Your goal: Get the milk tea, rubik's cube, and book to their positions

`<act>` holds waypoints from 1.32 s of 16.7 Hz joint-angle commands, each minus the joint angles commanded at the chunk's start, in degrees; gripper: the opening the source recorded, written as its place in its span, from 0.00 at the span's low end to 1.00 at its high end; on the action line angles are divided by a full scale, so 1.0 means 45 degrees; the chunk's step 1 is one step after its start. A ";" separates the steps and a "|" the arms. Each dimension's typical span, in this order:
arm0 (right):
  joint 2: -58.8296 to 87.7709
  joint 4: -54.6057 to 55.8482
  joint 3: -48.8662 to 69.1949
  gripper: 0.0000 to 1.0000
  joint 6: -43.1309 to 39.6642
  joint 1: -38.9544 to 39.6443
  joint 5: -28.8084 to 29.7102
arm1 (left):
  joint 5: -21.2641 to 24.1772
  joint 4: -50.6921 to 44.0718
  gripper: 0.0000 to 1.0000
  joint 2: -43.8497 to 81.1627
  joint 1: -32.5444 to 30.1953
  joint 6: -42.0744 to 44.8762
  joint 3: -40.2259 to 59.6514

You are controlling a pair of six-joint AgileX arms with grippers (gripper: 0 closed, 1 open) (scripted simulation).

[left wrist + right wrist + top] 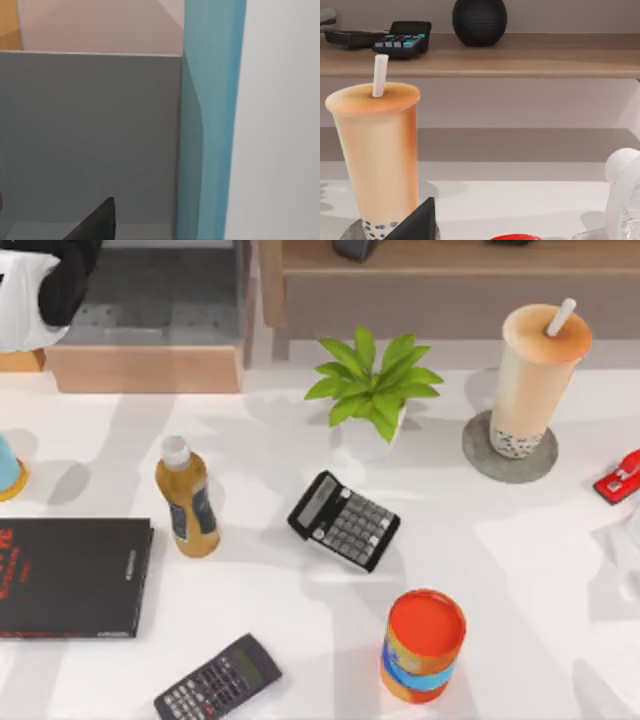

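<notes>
The milk tea [538, 375] stands upright on a grey coaster [480, 452]. Whether my grippers are open or closed, I cannot tell.

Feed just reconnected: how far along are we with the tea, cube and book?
Looks done: the milk tea stands upright on a grey coaster at the table's right. In hand, apparently: a teal book fills the left wrist view beside a grey wall. The cube I cannot place.
</notes>
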 joint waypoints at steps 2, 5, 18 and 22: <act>0.0000 0.0000 0.0000 1.00 0.0000 0.0000 0.0000 | 0.0000 0.0000 0.92 0.0000 0.0000 0.0000 0.0000; 0.0000 0.0000 0.0000 1.00 0.0000 0.0000 0.0000 | 0.0000 0.0000 0.70 0.0000 0.0000 0.0000 0.0000; 0.0000 0.0000 0.0000 1.00 0.0000 0.0000 0.0000 | 0.0000 0.0000 0.00 0.0000 0.0000 0.0000 0.0000; 0.0000 0.0000 0.0000 1.00 0.0000 0.0000 0.0000 | 0.0000 0.0000 0.00 0.0000 0.0000 0.0000 0.0000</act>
